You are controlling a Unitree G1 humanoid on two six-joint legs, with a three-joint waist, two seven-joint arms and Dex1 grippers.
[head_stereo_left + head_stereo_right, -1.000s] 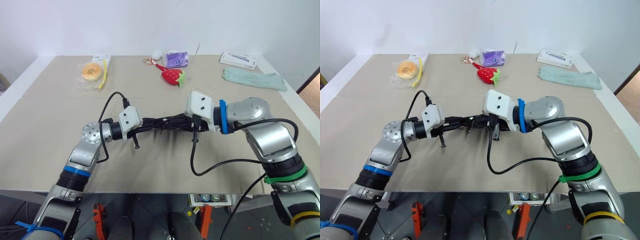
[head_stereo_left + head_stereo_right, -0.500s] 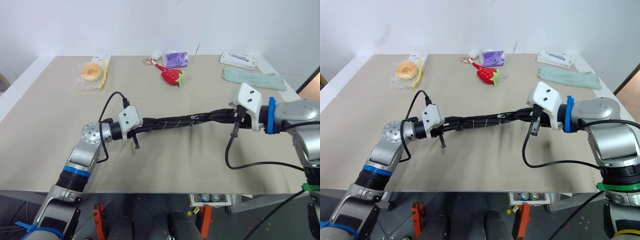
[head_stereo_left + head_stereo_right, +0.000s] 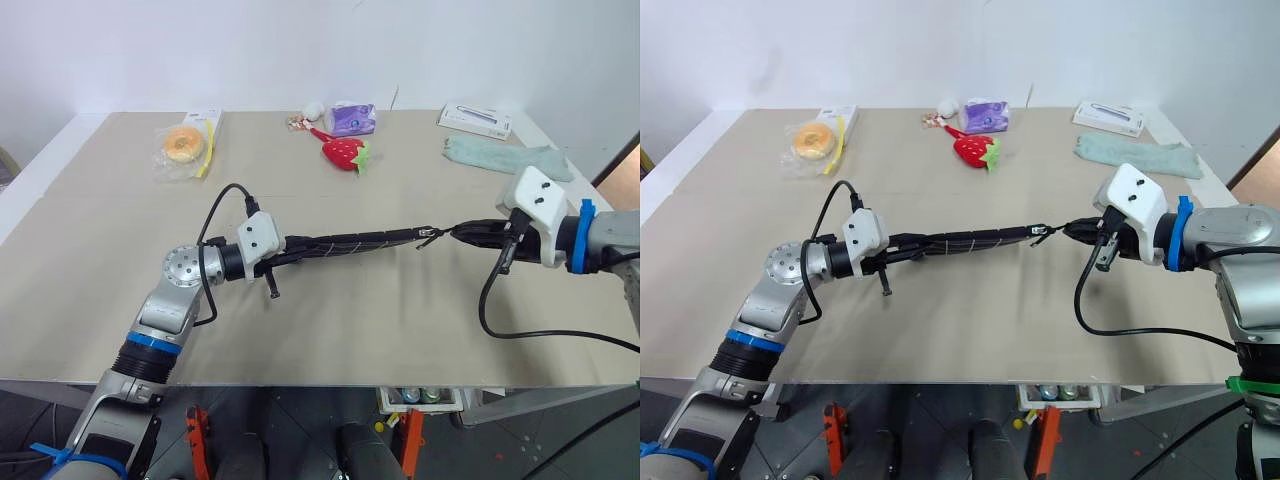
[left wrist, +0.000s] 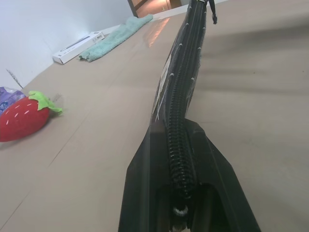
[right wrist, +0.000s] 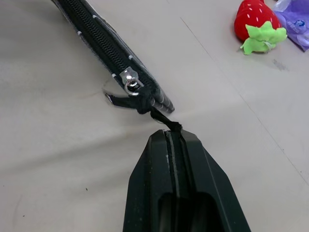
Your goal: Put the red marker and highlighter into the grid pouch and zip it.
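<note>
Grid pouch stretched edge-up between the two arms, raised above the bare middle of the tan table, zipper side uppermost. Left gripper: fingers pressed together on the pouch's near end, the zipper teeth running out from between them in the left wrist view. Right gripper: fingers pressed together, pinching the black pull cord, which leads taut from the fingertips to the silver zipper slider. Slider sits at the pouch's right-hand end, and the teeth visible along the top edge are meshed. Red marker and highlighter cannot be made out in these views.

Far edge of the table, from the robot's left to its right: bagged doughnut with a yellow strip; small white object beside a purple packet; red strawberry toy with green leaves, just in front of the packet; white flat box; pale-green folded cloth near the right corner. All of these lie well apart from the pouch and from both grippers.
</note>
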